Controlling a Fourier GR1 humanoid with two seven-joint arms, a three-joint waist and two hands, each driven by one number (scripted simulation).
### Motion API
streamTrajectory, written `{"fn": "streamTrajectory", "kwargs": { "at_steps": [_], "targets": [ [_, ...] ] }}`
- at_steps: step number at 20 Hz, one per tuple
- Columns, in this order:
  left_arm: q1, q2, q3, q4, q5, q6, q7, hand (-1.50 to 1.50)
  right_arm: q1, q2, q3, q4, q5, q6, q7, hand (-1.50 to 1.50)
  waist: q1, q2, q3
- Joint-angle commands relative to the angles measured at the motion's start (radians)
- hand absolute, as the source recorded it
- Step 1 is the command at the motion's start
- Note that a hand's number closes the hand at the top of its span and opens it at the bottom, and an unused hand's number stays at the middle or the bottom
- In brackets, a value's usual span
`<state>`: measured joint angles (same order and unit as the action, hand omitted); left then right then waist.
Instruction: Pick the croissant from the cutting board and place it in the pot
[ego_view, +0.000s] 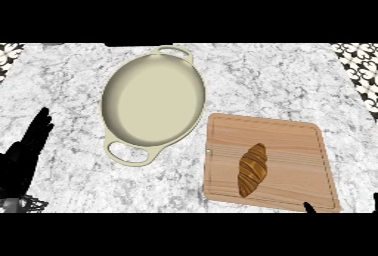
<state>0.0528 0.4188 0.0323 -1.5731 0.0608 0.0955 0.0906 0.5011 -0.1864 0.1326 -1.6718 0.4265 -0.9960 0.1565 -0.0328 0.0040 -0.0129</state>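
Croissant (252, 169) is lying on the board (295, 135), on its left half, long axis running near-to-far with a slight tilt. Nothing is touching it. Pot (109, 102) is sitting to the left and farther off, just beside the board's far left corner, with nothing showing inside it.

Left hand (22, 150) is resting at the left edge, fingers straight and up, holding nothing. Right hand (309, 207) is only just showing at the near edge, by the board's near right corner. I cannot tell whether it is spread or closed.

Risks, as I am judging them, with the pick not yet begun:
- Croissant is tapering at both ends, so a grasp landing off the middle is risking a pivot or a slip.
- Pressing down on the approach is risking a slide of the board on the counter (280, 75).
- Carry is going leftward over the pot's raised rim, so travelling low is risking a clip.
- Releasing early is risking a landing on the rim or the counter.
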Motion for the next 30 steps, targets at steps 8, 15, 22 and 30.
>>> {"fn": "streamTrajectory", "kwargs": {
  "at_steps": [8, 15, 22, 30],
  "targets": [
    [-0.053, -0.007, -0.007, 0.034, -0.042, 0.001, 0.047, 0.00, 0.127, 0.091, 0.125, -0.251, 0.439, 0.288, 0.478, -1.50, 0.071, 0.019, 0.003],
    [-0.078, -0.042, -0.033, 0.060, -0.071, 0.008, 0.025, 0.00, -0.001, 0.092, 0.179, -0.296, 0.476, 0.712, 0.862, -1.50, 0.101, 0.020, 0.005],
    [-0.074, -0.047, -0.019, 0.103, -0.084, 0.006, -0.001, 0.00, -0.294, 0.183, 0.190, -0.349, 0.455, 1.037, 1.231, -1.50, 0.078, 0.007, 0.009],
    [-0.044, -0.075, -0.022, 0.040, -0.098, 0.029, 0.041, 0.00, -0.517, 0.186, 0.060, -0.214, 0.381, 1.170, 1.329, -1.50, 0.062, -0.001, 0.011]
  ]
}}
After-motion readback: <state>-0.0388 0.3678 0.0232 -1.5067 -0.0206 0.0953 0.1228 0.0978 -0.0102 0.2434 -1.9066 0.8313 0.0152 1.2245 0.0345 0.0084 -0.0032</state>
